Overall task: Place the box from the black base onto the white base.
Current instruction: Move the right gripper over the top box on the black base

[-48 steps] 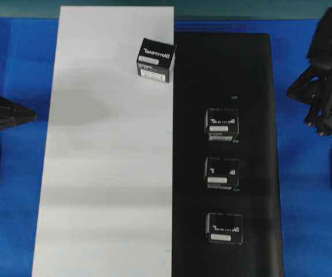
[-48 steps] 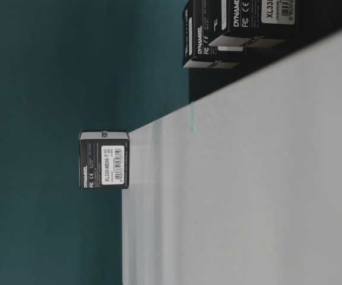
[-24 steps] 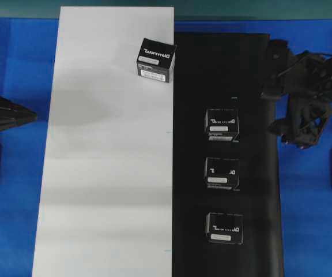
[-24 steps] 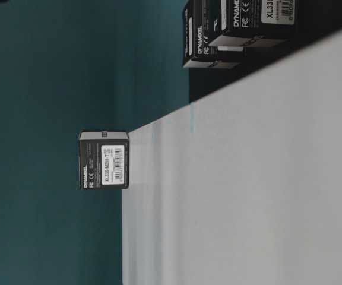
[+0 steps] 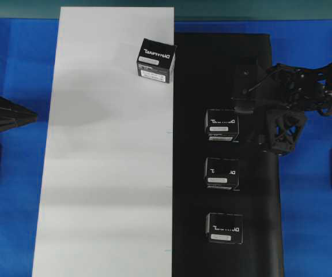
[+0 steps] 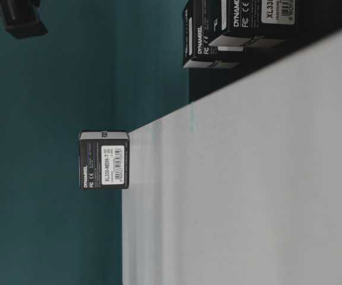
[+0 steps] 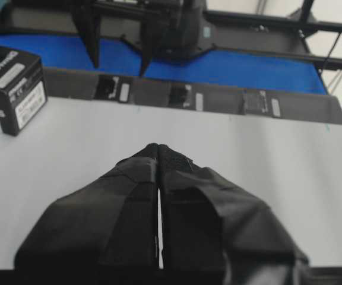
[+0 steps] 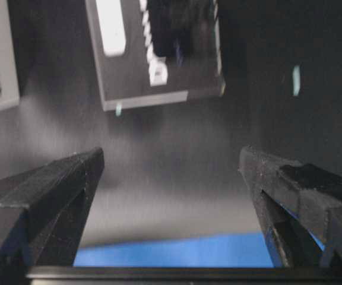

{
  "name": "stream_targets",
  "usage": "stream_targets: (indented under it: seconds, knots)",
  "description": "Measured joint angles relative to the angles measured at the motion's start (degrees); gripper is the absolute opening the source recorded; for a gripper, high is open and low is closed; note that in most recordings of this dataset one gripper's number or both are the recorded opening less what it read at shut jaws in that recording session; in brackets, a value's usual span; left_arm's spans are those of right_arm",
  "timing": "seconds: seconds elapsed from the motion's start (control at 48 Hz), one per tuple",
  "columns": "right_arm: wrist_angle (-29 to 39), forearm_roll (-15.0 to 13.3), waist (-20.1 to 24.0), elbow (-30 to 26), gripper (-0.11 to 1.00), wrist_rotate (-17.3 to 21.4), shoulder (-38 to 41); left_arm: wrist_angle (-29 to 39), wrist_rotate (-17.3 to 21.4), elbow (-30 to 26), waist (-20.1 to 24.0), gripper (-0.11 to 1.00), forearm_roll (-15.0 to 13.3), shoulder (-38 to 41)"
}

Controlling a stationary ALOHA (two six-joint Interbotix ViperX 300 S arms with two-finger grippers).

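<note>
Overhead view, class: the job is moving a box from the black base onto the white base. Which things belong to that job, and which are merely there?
Belonging to the job:
- three boxes on the black base
- one box on the white base
- right gripper, open beside the top box

Merely there:
- blue tabletop
- left gripper, shut

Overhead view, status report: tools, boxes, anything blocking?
Right tool open, beside nearest box on black base. Left tool shut, beside white base. One box on white, three on black. Nothing blocking.
</note>
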Motion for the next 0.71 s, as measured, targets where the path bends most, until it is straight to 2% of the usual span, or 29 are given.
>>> stream_targets:
  seconds: [0.709]
  knots:
    - [-11.51,-0.09,0.97,-1.41,1.0,0.0,7.91,-0.09,-0.88,-0.09,0.0,-0.03,0.0,0.44]
